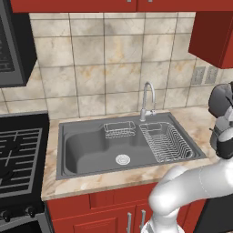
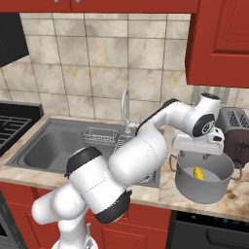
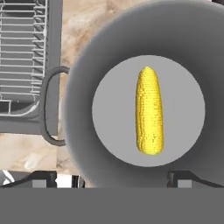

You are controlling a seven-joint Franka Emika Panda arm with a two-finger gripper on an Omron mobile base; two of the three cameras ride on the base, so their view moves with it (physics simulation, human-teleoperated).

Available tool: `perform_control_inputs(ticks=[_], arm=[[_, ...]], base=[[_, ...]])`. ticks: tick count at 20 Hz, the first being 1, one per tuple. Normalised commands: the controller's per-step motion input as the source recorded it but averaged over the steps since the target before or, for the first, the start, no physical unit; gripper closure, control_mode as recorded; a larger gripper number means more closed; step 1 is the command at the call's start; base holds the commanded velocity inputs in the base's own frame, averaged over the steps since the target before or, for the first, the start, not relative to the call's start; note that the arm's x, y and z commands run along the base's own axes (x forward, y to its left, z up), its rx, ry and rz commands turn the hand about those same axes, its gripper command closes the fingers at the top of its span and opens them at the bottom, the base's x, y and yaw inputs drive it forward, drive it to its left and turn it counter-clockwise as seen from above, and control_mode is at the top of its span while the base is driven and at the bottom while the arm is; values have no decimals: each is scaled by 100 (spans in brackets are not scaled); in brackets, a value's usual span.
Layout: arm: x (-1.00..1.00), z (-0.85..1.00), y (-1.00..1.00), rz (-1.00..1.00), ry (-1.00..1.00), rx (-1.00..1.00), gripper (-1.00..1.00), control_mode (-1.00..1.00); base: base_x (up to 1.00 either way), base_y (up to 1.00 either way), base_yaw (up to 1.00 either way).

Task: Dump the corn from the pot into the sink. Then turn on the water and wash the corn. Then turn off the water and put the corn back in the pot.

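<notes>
The grey pot (image 2: 204, 187) stands on the counter to the right of the sink (image 2: 44, 146). The yellow corn (image 2: 198, 172) lies on the pot's flat bottom. In the hand view I look straight down into the pot (image 3: 78, 113), with the corn (image 3: 148, 111) lying lengthwise a little right of the middle. My gripper (image 2: 199, 151) hangs just above the pot's rim, open, its fingertips (image 3: 43, 178) wide apart and nothing between them. The sink (image 1: 86, 150) is dark grey with a round silver drain (image 1: 123, 159).
A chrome gooseneck tap (image 1: 146, 98) rises behind the sink, with wire racks (image 1: 166, 141) in the right half. A dark toaster (image 2: 238, 131) stands just behind the pot. A stove (image 1: 18, 154) lies left of the sink. Red cabinets (image 2: 223, 39) hang above the pot.
</notes>
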Motion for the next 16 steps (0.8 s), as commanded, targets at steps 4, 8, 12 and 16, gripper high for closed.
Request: perform_control_inputs(ticks=[4, 8, 12, 16], arm=[[9, 0, -42, 3, 0, 0, -100, -100], [1, -16, -5, 0, 0, 0, -100, -100], [0, -11, 8, 0, 7, -1, -100, -100], [-3, -14, 21, 0, 5, -2, -100, -100]], base=[[0, 0, 0], [0, 0, 0], [0, 0, 0], [0, 0, 0]])
